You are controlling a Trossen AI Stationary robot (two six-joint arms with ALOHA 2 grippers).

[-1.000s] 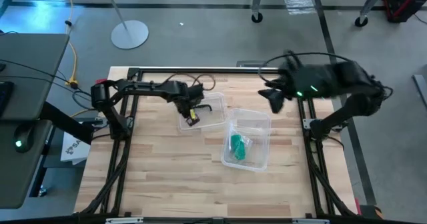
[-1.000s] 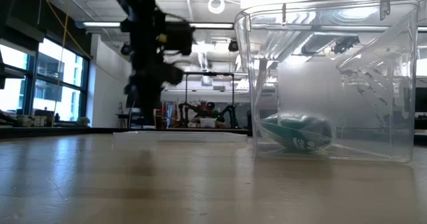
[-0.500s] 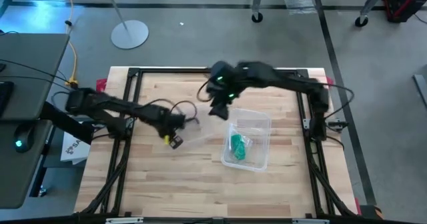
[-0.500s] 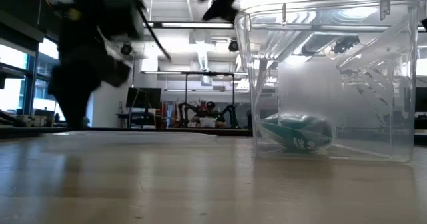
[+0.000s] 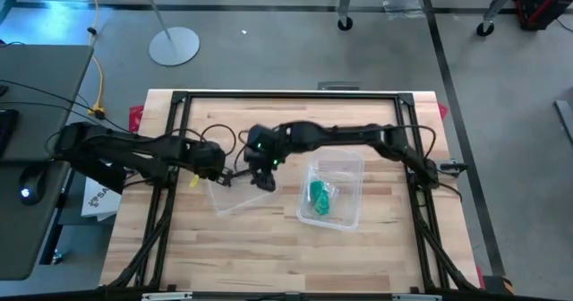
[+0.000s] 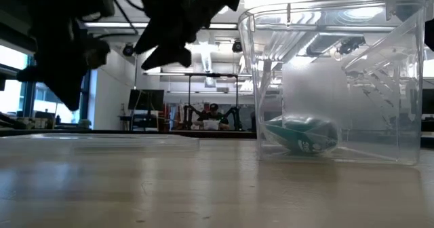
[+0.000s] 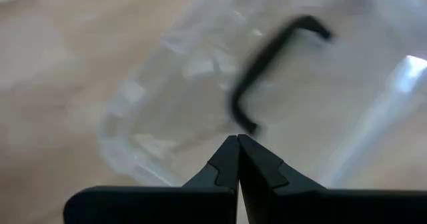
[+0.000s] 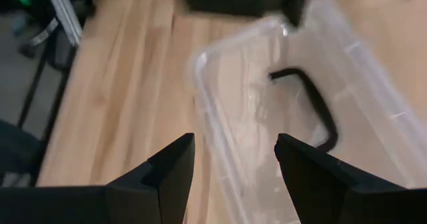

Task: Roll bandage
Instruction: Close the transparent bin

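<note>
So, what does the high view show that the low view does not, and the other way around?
Only the high view shows the floor; both show the clear lid lying flat beside the clear box, with the left gripper and the right gripper over it. Only the low view shows the windows and ceiling. Both show the green bandage inside the box.

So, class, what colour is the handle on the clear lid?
Black handle; right wrist view shows it best.

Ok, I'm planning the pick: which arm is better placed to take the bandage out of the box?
Probably right: the right pincer is open and nearer the box holding the bandage; the left pincer is shut, farther off.
</note>
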